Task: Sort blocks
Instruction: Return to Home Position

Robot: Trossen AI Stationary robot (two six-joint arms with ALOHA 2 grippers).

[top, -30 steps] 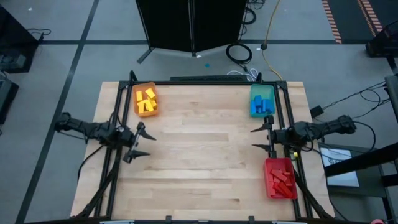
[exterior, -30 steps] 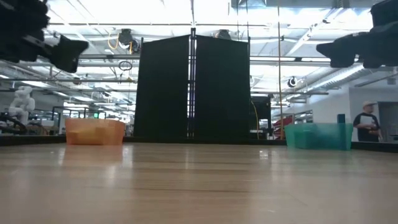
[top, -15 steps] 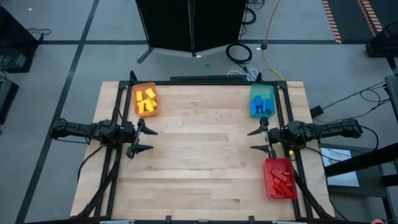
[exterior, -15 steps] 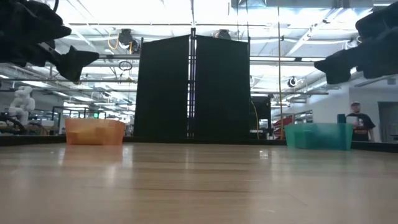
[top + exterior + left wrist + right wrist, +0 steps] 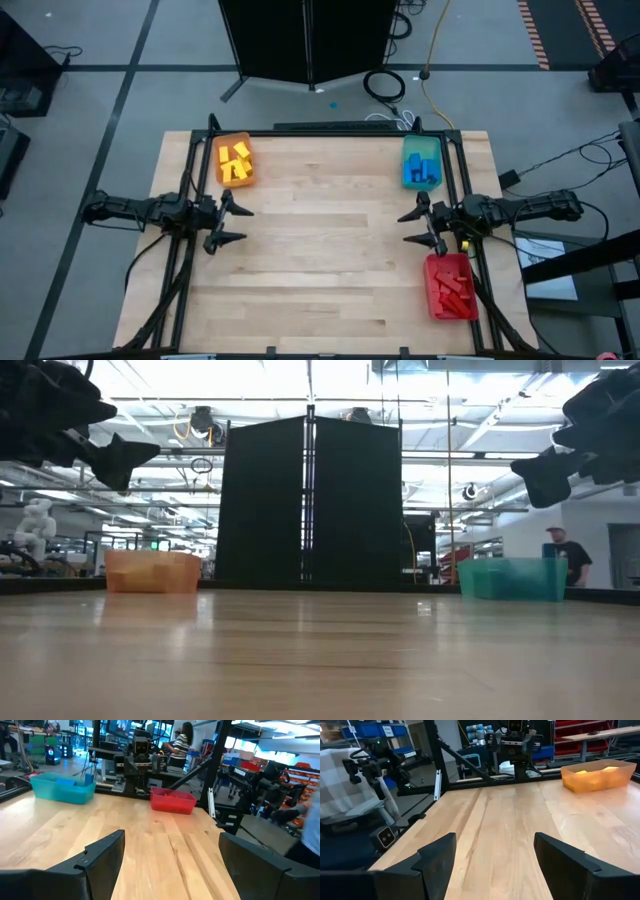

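Yellow blocks [image 5: 235, 160] lie in the orange tray [image 5: 219, 160] at the far left. Blue blocks [image 5: 421, 173] lie in the teal tray [image 5: 421, 146] at the far right. Red blocks [image 5: 456, 291] lie in the red tray [image 5: 434, 290] at the near right. My left gripper [image 5: 243, 225] hangs open over the table's left side, level and pointing across the bare wood [image 5: 170, 855]. My right gripper [image 5: 403, 229] hangs open over the right side, facing it [image 5: 492, 855], between the teal and red trays. Neither has anything between its fingers.
The wooden tabletop [image 5: 325, 250] lies bare between the two grippers. A black metal frame [image 5: 330, 130] runs along the table's edges. A black partition [image 5: 310, 500] stands beyond the far edge. A person [image 5: 558, 550] stands in the room behind the teal tray [image 5: 510, 577].
My left arm has swung a little toward the far edge, so its gripper now points straight across the table. My right arm has swung slightly toward the near edge, and its gripper has rolled about its own axis. Both grippers have stayed open.
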